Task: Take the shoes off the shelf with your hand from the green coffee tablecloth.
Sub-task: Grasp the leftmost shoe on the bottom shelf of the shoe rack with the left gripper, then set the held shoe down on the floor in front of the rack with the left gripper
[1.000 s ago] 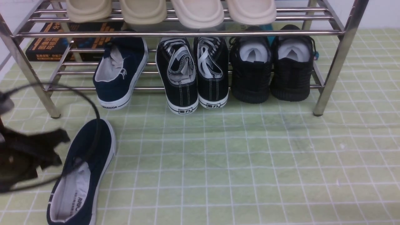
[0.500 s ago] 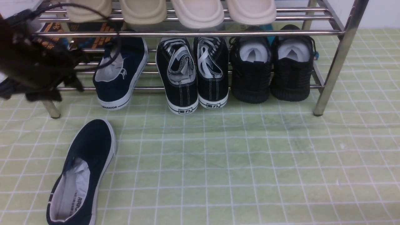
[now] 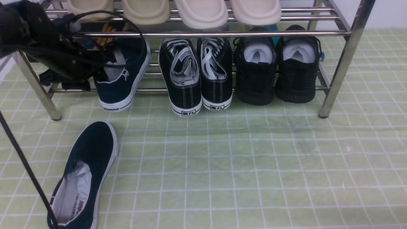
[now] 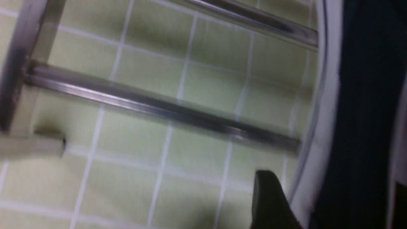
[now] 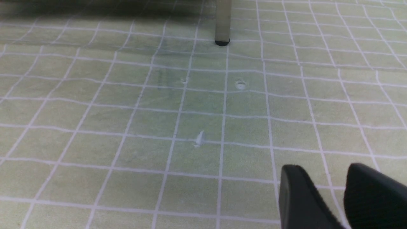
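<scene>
One navy slip-on (image 3: 84, 175) lies on the green checked tablecloth (image 3: 254, 159) at the front left. Its mate (image 3: 125, 79) stands heel-out on the lower tier of the steel shelf (image 3: 190, 33), at the left end. My left gripper (image 3: 92, 76) is black with cables and reaches in at that shoe's left side. In the left wrist view its jaws (image 4: 334, 197) are wide apart. One finger (image 4: 267, 200) is outside the white sole (image 4: 321, 143), the other at the picture's edge beyond the navy canvas. My right gripper (image 5: 330, 190) hovers over bare cloth, empty, with a narrow gap between its jaws.
Black lace-up sneakers (image 3: 184, 79) and black knit sneakers (image 3: 257, 76) fill the lower tier to the right. Beige slippers (image 3: 200, 12) sit on the upper tier. A book (image 3: 101, 36) lies behind the left gripper. A black cable (image 3: 25, 165) crosses the front left. A shelf leg (image 5: 222, 25) stands ahead of the right gripper.
My left gripper has moved level from beside the shoe on the cloth, forward and right to the navy shoe on the shelf. The shoes have not moved.
</scene>
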Robot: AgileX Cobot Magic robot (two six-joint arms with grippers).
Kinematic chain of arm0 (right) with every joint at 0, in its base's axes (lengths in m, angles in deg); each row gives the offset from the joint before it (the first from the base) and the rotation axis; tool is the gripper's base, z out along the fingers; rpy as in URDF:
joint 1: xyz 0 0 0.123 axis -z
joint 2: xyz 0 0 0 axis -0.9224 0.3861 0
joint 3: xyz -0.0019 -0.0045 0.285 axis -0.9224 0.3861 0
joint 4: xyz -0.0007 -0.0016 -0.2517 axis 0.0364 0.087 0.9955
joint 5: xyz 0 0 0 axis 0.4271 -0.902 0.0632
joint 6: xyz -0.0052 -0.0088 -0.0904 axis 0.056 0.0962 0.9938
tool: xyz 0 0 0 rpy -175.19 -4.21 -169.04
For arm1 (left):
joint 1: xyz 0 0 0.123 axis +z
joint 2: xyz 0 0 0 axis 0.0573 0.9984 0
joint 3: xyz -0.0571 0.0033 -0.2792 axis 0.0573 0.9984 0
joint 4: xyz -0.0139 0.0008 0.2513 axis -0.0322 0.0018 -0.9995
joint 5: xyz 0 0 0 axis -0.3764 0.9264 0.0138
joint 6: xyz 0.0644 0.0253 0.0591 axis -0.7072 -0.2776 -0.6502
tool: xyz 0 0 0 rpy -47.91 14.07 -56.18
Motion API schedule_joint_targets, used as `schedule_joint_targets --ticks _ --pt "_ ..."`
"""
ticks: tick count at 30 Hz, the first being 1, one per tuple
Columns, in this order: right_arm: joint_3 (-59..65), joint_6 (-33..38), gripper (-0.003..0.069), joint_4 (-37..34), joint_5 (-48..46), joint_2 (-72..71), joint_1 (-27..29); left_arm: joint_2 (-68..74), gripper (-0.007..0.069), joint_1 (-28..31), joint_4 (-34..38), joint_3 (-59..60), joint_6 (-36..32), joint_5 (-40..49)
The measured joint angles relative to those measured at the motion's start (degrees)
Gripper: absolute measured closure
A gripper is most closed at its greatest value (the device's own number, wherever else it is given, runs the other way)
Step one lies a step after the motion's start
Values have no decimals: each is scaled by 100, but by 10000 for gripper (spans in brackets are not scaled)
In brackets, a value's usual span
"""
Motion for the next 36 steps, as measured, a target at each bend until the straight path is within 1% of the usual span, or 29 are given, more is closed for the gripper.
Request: schedule_joint_targets --ticks 4,7,9,10,11,13,15,17,21,23,25,27,29,33,35,36 --pt "0 0 419 0 0 0 0 59 275 0 93 -25 0 -206" --pt "0 0 419 0 0 0 0 82 410 0 255 -56 0 -201" --pt "0 0 419 0 0 0 0 66 525 0 337 -61 -6 -138" --pt "0 0 419 0 0 0 0 32 566 0 360 -61 -28 -53" --pt "0 0 419 0 0 0 0 5 587 0 377 -61 -42 25" --pt "0 0 419 0 0 0 0 -66 595 0 395 -55 -60 213" --pt "0 0 419 0 0 0 0 -306 596 0 343 -51 -60 657" --pt "0 0 419 0 0 0 0 -540 597 0 219 -43 17 1154" --pt "0 0 419 0 0 0 0 -1240 599 0 -182 -24 385 2470" --pt "0 0 419 0 0 0 0 -1522 599 -8 -255 25 407 3019" --pt "0 0 419 0 0 0 0 -1803 599 -108 -319 208 407 3341" --pt "0 0 419 0 0 0 0 -1923 599 -200 -355 352 414 3382" --pt "0 0 419 0 0 0 0 -2183 599 -561 -377 843 501 3301" --pt "0 0 419 0 0 0 0 -2474 597 -1131 -351 1619 1002 2876" --pt "0 0 419 0 0 0 0 -2575 596 -1332 -390 1963 1371 2617" --pt "0 0 419 0 0 0 0 -2582 596 -1364 -390 1989 1401 2591"
